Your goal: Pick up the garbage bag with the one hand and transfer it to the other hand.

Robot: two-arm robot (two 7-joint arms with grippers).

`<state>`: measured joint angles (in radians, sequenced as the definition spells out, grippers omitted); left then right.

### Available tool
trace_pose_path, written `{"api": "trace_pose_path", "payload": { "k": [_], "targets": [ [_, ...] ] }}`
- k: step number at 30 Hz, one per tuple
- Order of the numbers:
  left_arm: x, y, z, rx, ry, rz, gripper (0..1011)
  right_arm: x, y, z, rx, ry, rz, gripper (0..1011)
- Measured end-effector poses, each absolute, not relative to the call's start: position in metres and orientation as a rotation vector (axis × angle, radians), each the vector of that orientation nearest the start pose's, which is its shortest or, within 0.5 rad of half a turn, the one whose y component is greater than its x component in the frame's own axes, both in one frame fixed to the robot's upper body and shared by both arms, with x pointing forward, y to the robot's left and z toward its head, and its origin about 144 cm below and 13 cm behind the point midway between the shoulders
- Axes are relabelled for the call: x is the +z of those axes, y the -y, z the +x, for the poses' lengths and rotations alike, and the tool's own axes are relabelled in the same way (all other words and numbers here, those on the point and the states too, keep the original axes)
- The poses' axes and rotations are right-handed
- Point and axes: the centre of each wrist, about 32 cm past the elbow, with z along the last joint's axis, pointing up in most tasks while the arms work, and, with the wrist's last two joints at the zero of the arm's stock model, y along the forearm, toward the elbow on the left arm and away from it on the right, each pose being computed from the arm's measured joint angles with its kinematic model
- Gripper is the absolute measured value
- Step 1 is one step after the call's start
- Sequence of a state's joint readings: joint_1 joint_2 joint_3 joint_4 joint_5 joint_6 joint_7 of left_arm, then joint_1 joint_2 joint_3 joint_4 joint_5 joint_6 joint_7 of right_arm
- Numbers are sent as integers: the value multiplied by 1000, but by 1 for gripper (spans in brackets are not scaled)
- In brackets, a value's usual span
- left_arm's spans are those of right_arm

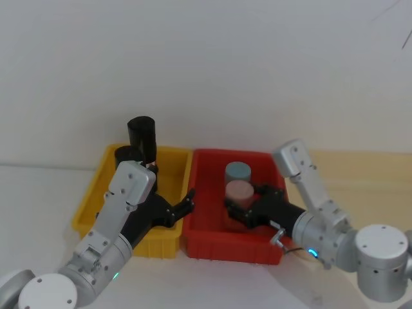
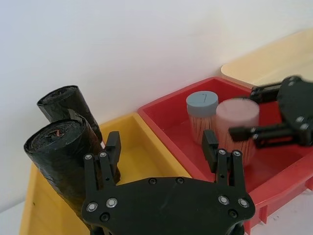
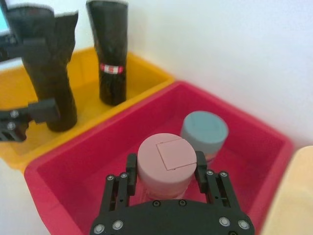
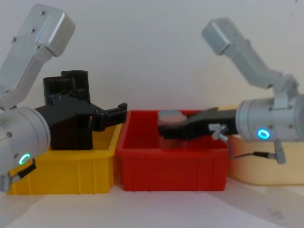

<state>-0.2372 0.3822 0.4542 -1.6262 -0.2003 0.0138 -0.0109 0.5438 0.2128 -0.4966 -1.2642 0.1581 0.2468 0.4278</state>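
2 upright, black, garbage bag (image 3: 49, 63), red-white stickered roll (image 3: 111, 49)

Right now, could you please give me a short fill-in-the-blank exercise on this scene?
The garbage bag stands in the ___ bin.
The right end effector is at the ___-lidded canister.
The left end effector has a ___ light.
Missing: yellow, pink, green.

No legible text, numbers or brands.
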Motion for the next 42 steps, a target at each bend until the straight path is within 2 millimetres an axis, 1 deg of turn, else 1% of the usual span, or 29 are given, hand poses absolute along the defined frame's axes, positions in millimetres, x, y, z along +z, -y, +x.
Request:
{"api": "trace_pose_path", "payload": {
  "k": [4, 8, 10, 12, 18, 24, 28, 33, 42],
  "targets": [
    [1204, -198, 492, 1124, 268, 61, 1000, 1232, 173, 576, -810, 83, -268, 681],
    [1204, -198, 492, 1124, 268, 61, 1000, 1247, 185, 569, -845, 102, -223, 682],
    [1204, -198, 492, 1124, 268, 61, 1000, 1251, 189, 567, -855, 105, -213, 681],
    [1204, -198, 492, 1124, 268, 61, 1000, 1261, 195, 564, -877, 119, -185, 681],
    [1204, -198, 492, 1124, 268, 61, 1000, 1283, 208, 558, -928, 147, -121, 681],
    [1204, -198, 492, 1124, 268, 61, 1000, 1297, 217, 556, -972, 162, -82, 682],
    [1204, -198, 492, 1124, 268, 61, 1000, 1300, 222, 555, -998, 161, -79, 682],
    [1204, -198, 492, 1124, 268, 61, 1000, 1299, 226, 555, -1025, 149, -96, 681],
    [1204, -198, 492, 1124, 268, 61, 1000, 1282, 230, 558, -1091, 108, -200, 681]
  ]
}}
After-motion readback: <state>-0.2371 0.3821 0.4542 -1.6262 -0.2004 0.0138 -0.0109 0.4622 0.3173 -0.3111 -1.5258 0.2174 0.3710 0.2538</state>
